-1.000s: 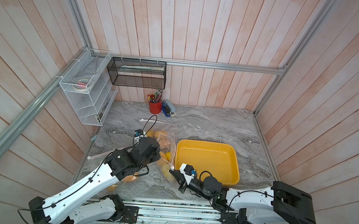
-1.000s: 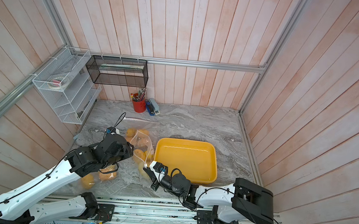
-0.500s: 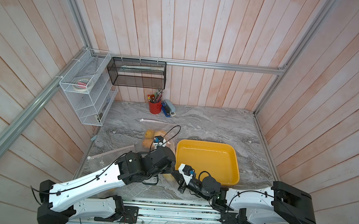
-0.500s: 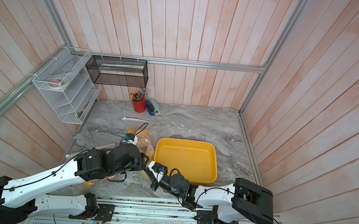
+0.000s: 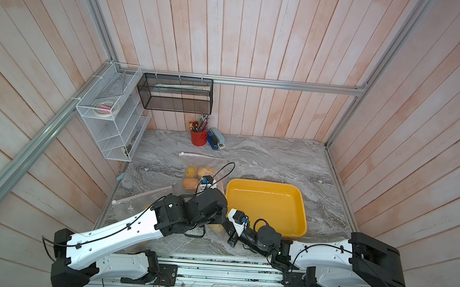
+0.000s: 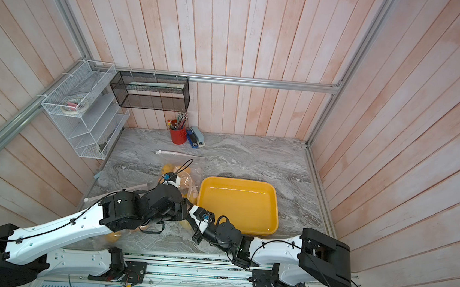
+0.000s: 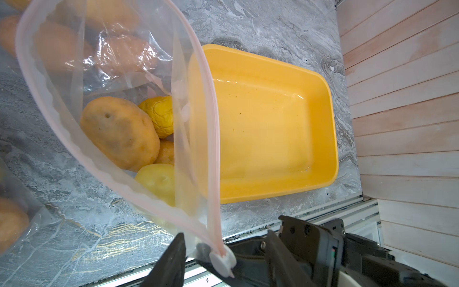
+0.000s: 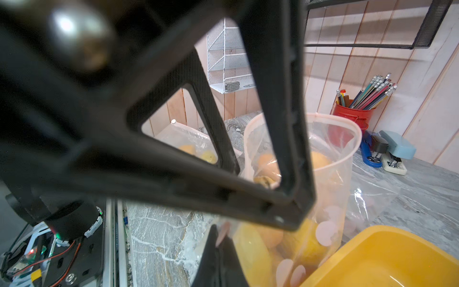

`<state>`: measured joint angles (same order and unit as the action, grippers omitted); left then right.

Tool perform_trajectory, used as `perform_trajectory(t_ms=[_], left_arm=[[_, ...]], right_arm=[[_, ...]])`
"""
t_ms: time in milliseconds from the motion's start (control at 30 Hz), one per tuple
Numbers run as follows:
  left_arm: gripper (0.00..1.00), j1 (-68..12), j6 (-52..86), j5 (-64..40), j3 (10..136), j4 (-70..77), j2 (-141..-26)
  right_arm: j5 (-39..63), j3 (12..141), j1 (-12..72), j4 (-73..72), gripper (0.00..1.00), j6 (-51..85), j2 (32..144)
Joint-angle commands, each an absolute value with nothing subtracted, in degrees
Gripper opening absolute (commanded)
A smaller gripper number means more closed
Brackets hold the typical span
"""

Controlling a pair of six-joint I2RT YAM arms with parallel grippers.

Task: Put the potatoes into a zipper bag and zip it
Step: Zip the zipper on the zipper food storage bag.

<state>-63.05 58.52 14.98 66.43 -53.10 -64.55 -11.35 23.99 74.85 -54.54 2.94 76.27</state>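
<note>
Since the tray (image 7: pixel 273 111) lay empty, we judged loading not yet begun. The potatoes (image 7: pixel 119 134) sat inside the clear bag (image 7: pixel 39 82), its mouth gaping, just beside the tray on the worktop (image 5: pixel 264 158). Right fingers (image 8: pixel 218 258) were clenched on the bag's rim at the slider (image 7: pixel 222 261) end. Left fingers (image 7: pixel 173 261) stood apart, straddling the slider, not pinching it. We reckoned the potatoes firm, heavy as a load and prone to roll, and the film limp and slippery. Best hold: the slider and the stiffer pink track (image 7: pixel 216 139), never the film. The worktop was grey marble-look, smooth, likely slick. Plank walls (image 5: pixel 260 39) boxed it in. A pencil cup (image 5: pixel 198 137) and wire rack (image 5: pixel 110 133) stood well apart at the back. A second bag (image 8: pixel 173 134) holding potatoes lay near.
</note>
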Motion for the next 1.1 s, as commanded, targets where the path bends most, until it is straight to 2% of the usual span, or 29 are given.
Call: perform_trajectory(t_ms=[0,167,567,767,967,1067], left_arm=[[0.46,-63.28,58.38,15.31,66.64,-53.23,-64.7],[0.4,-63.28,58.61,15.48,66.28,-53.18,-64.51],[0.17,-63.28,59.19,16.44,66.88,-54.22,-64.77],[0.12,-63.19,58.97,16.56,67.0,-54.2,-64.77],[0.01,-62.01,59.48,17.84,67.41,-55.5,-64.75],[0.0,-59.91,59.24,17.85,67.4,-55.81,-64.6]], right_arm=[[-12.35,25.6,75.4,-53.17,0.0,3.39,74.3],[-12.74,25.42,75.5,-52.82,0.0,3.36,73.56],[-13.31,26.14,75.85,-52.08,0.0,3.44,73.76],[-14.29,27.14,75.85,-50.45,0.0,3.74,74.0],[-13.01,26.63,76.2,-51.06,0.0,3.37,73.34],[-12.33,26.25,76.54,-51.59,0.0,3.09,72.83]])
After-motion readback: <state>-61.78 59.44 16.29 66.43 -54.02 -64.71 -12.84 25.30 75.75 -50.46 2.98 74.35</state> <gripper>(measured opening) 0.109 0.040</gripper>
